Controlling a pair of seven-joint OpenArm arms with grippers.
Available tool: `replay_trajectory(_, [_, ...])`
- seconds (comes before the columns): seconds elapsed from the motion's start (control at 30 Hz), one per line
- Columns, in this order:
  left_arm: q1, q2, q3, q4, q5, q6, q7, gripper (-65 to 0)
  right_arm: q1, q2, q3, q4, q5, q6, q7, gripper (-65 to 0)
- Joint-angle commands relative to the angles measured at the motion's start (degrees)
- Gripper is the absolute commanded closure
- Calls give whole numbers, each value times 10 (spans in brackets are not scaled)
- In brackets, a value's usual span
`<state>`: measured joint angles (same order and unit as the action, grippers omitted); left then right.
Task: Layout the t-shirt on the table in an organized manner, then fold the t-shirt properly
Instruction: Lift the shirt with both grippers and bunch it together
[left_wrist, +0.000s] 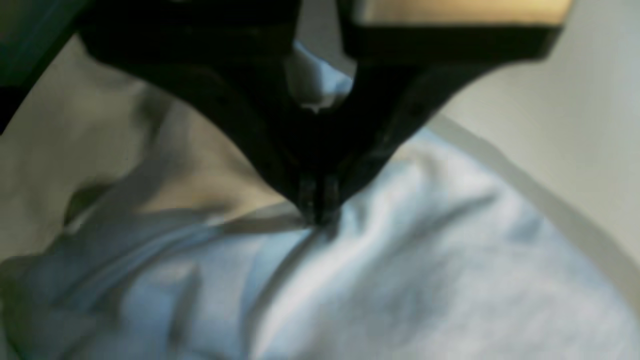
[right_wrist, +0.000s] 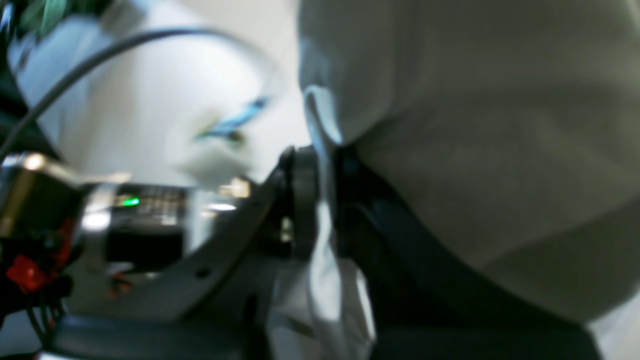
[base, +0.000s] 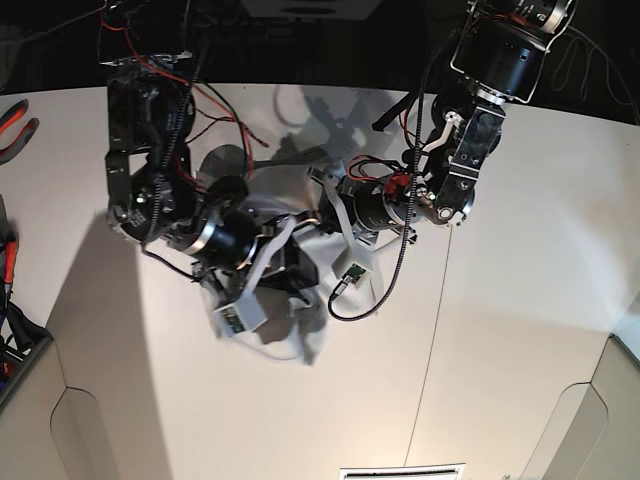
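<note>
- The t-shirt (base: 300, 300) is bunched in a crumpled heap on the table (base: 500, 350), left of the dark seam (base: 432, 340) and roughly midway between the far and near edges; no sleeve or hem lies flat.
- In the base view most of the cloth is hidden under the two arms; a white lobe trails toward the near edge.
- The left gripper (left_wrist: 317, 212) has its jaws pressed together on a fold of the shirt; wrinkles radiate from the pinch point and a tuft of cloth shows between the finger bases.
- The right gripper (right_wrist: 320, 165) clamps a thin strip of the shirt between its nearly closed jaws; cloth hangs below the grip and a broad grey-white panel fills the right of that view.
- In the base view both grippers meet over the heap, close together.
- Red-handled pliers (base: 14, 125) lie at the table's left edge, well apart from the shirt.
</note>
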<state>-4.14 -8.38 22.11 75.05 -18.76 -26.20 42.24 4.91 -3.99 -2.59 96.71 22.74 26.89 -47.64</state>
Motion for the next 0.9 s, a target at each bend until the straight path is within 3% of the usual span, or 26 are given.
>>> replay_trajectory(0.0, [-2,2,2,10,-3,-19,17,0,11,-5,-12,8,-1,-17,16,0])
replay_trajectory(0.17, [-1,-4,-18,54,-21,-19,19,0,11,-6,-45,5,-68,-75,29,0])
replay_trajectory(0.4, [-1,-4,-89,112,-89,-19,33,0,10,-6,-45,5,-91,-92,28,0])
replay_trajectory(0.63, [-1,-4,-147,156,-91,-19,57,0,10,-7,-51,-11,-93,-92,25,0])
replay_trajectory(0.87, [-2,-4,-173,156,-92,-19,58,0,11,-7,-107,-94,-110,-113,22,0])
